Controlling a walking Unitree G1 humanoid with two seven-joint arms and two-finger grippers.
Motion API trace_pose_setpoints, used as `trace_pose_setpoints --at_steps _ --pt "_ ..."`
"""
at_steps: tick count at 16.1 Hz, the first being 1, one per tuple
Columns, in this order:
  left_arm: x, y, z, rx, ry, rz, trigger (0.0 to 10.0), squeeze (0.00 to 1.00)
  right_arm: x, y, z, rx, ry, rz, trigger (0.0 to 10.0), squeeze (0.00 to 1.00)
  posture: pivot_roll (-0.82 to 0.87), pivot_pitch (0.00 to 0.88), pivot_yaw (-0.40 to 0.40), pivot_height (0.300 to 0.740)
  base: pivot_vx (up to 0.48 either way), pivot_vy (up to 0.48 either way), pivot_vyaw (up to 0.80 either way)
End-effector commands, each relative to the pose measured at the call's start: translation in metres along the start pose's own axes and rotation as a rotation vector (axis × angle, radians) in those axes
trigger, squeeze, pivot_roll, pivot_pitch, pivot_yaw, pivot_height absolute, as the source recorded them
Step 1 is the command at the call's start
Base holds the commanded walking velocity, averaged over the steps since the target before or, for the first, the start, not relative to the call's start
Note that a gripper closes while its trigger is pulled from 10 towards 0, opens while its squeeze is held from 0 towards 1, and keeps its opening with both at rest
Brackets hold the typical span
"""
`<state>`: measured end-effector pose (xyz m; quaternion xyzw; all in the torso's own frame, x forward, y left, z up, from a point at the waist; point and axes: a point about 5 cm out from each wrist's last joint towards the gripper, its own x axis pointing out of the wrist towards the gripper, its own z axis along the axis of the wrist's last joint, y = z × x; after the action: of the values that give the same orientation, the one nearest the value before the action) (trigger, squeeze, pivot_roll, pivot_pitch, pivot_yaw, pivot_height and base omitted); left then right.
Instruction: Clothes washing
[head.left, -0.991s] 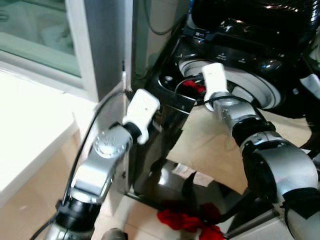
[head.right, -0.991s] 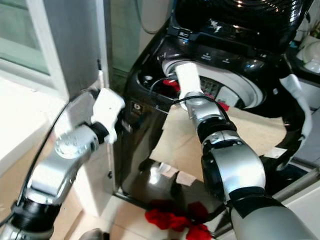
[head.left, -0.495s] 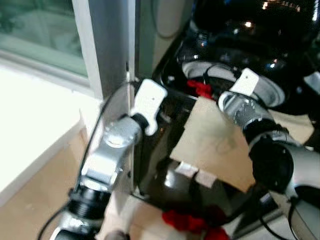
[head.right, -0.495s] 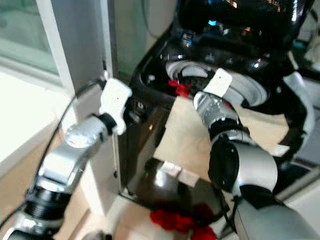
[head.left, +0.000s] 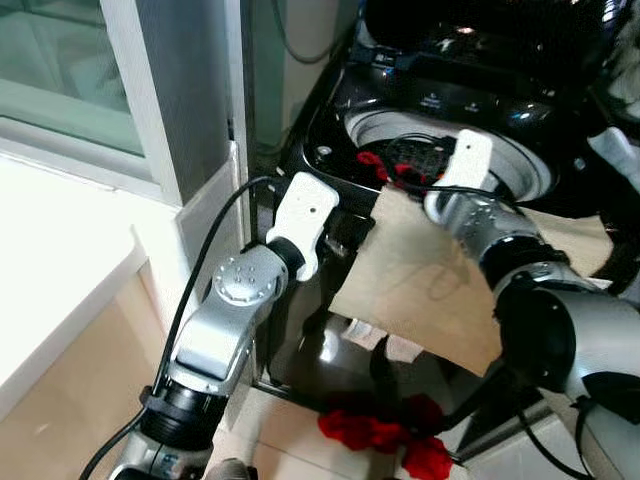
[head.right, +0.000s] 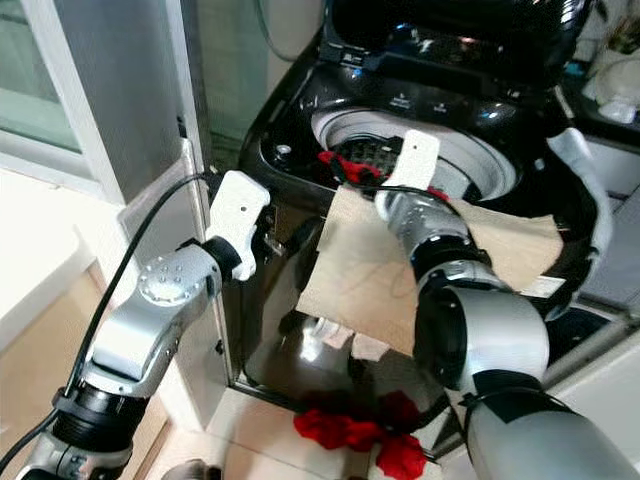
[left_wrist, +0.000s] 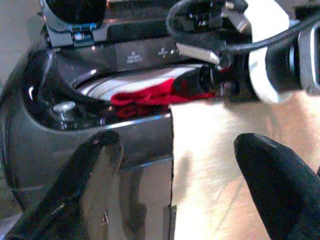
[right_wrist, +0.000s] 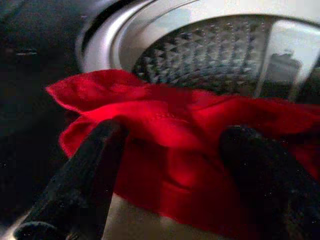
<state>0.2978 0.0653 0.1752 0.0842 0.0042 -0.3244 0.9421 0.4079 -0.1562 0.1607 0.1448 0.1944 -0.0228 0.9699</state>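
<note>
The right gripper (right_wrist: 170, 150) is reaching over the washing machine (head.right: 300, 110) drum rim, its fingers spread around a red cloth (right_wrist: 175, 130) draping there; whether they are pinching it is unclear. The left gripper (left_wrist: 175, 185) is hovering unclenched before the machine's front, while more red clothes (head.left: 380, 432) are lying on the floor, partly hidden.

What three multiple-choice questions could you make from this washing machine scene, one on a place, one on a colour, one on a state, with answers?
1. Where is the right gripper?
A. at the rim of the drum
B. down by the floor
C. on the windowsill

2. What colour is the cloth at its fingers?
A. blue
B. red
C. white

3. How is the washing machine lid?
A. shut
B. taken off and lying on the floor
C. raised open

Answers: 1 A, the arm reaches over the washing machine's front to the drum opening. 2 B, the wrist view shows red fabric. 3 C, the drum lies uncovered below the lid.
</note>
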Motion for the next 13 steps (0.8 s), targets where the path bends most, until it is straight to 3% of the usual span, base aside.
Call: trace_pose_setpoints --at_steps 1,3,4,6,7,9,12,13 --pt "0.001 -0.006 0.007 0.013 -0.031 -0.021 10.0 0.00 -0.001 -0.007 0.006 -0.006 -0.010 -0.042 10.0 0.00 -0.04 0.000 -0.069 0.740 0.000 0.000 0.00" --pt "0.000 -0.005 0.007 0.018 -0.030 -0.022 10.0 0.00 0.000 -0.003 0.003 0.026 0.010 -0.038 10.0 0.00 -0.03 0.000 -0.066 0.740 0.000 0.000 0.00" --pt "0.000 -0.003 0.006 0.022 -0.025 -0.019 10.0 0.00 0.000 0.000 -0.001 0.081 0.032 -0.034 10.0 1.00 -0.03 0.000 -0.064 0.740 0.000 0.000 0.00" --pt "0.000 -0.002 0.005 0.018 -0.026 -0.003 10.0 0.00 -0.001 0.003 0.007 0.198 0.010 -0.064 10.0 1.00 -0.01 0.000 -0.094 0.740 0.000 0.000 0.00" --pt "-0.001 -0.004 0.008 0.018 -0.043 -0.005 10.0 0.00 -0.001 0.003 0.013 0.196 -0.014 -0.072 10.0 1.00 0.01 0.000 -0.107 0.740 0.000 0.000 0.00" --pt "-0.014 -0.018 0.030 0.035 -0.176 -0.120 10.0 0.00 -0.005 0.004 0.041 0.098 -0.125 -0.086 10.0 1.00 0.04 0.000 -0.138 0.740 0.000 0.000 0.00" --pt "-0.014 -0.023 0.035 0.064 -0.206 -0.142 10.0 0.00 -0.008 0.001 0.058 0.011 -0.193 -0.117 10.0 1.00 0.04 0.000 -0.145 0.740 0.000 0.000 0.00" --pt "-0.014 -0.024 0.034 0.064 -0.207 -0.144 10.0 0.00 -0.008 0.003 0.061 -0.020 -0.211 -0.112 10.0 0.49 0.04 0.000 -0.145 0.740 0.000 0.000 0.00"
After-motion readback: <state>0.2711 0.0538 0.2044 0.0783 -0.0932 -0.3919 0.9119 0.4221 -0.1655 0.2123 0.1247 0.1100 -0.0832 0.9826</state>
